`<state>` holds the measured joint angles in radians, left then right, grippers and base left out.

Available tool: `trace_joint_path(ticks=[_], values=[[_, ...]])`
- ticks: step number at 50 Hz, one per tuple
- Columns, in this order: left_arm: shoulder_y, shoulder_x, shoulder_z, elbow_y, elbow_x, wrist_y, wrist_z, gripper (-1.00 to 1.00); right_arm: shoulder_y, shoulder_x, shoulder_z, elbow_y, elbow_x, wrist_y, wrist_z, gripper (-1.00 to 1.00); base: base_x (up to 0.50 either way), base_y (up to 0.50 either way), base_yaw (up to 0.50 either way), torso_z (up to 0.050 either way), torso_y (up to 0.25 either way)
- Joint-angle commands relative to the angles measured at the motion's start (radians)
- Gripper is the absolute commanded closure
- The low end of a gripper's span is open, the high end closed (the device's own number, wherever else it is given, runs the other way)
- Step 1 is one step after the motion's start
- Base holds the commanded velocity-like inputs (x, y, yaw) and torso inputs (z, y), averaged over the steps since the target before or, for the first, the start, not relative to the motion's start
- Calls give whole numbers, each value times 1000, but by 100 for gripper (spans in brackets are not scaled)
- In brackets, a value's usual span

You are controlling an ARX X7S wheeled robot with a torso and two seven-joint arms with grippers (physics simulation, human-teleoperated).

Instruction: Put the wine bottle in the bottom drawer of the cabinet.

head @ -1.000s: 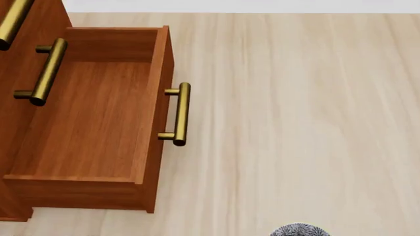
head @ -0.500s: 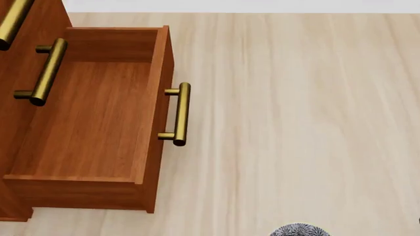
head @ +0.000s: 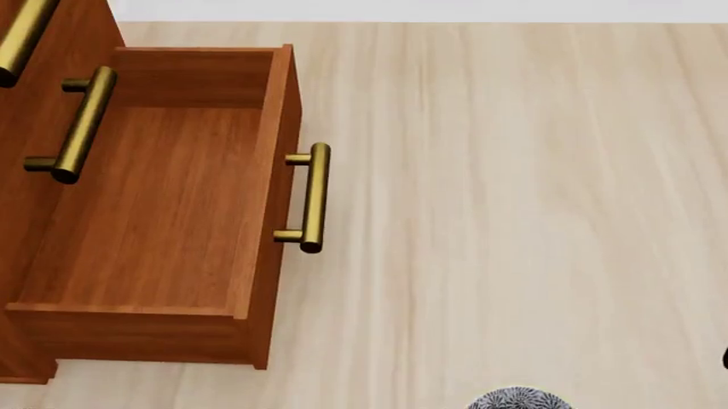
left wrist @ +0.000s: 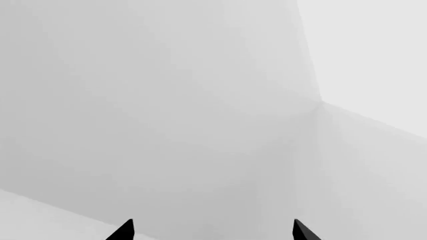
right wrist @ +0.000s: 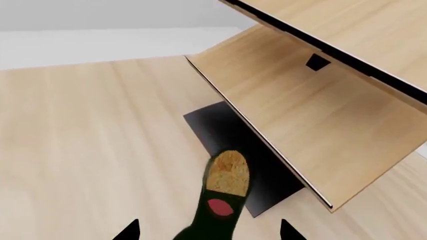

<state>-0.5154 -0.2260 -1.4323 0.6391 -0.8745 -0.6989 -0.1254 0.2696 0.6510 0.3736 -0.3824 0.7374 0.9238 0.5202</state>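
The wine bottle (right wrist: 212, 222) shows in the right wrist view as a dark green neck with a tan cork top, rising between my right gripper's (right wrist: 208, 231) two fingertips (right wrist: 131, 231). That gripper is shut on the bottle lower down, where its shoulder widens out of frame. At the left of the head view stands the reddish-brown cabinet (head: 51, 47). Its bottom drawer (head: 148, 213) is pulled out, its flat floor bare, its brass handle (head: 309, 198) on the front. My left gripper (left wrist: 212, 231) is open, facing only grey walls.
A pale wood slatted rack (right wrist: 313, 115) on a black base (right wrist: 230, 137) stands just beyond the bottle. A patterned bowl (head: 517, 399) peeks in at the head view's bottom edge. A dark sliver (head: 725, 358) shows at that view's right edge. Light wood floor lies between drawer and bowl.
A dark sliver has come into the head view at its right edge and crept upward. The cabinet, the drawer and the bowl have not moved.
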Motion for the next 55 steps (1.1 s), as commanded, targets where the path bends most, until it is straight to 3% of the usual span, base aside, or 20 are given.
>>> trace_joint_path(ticks=[1,10,11,32,55], values=[[3,0,2,-1,-1,4,2,-100,37,5,-32,49,-21,-8,-1,-100,0,0,0,0,0],[4,0,5,3,-3,3,-2,-100,48,3,-40,67,-29,-17,-1,-100,0,0,0,0,0],[4,0,6,3,-2,4,-4,-100,45,2,-40,70,-35,-23,0,100,0,0,0,0,0],[9,-3,12,5,-7,3,-8,-100,43,33,37,-87,58,72,49,100,0,0,0,0,0],[14,0,18,-1,-5,12,-5,-100,430,99,75,-273,542,496,321,100,0,0,0,0,0]])
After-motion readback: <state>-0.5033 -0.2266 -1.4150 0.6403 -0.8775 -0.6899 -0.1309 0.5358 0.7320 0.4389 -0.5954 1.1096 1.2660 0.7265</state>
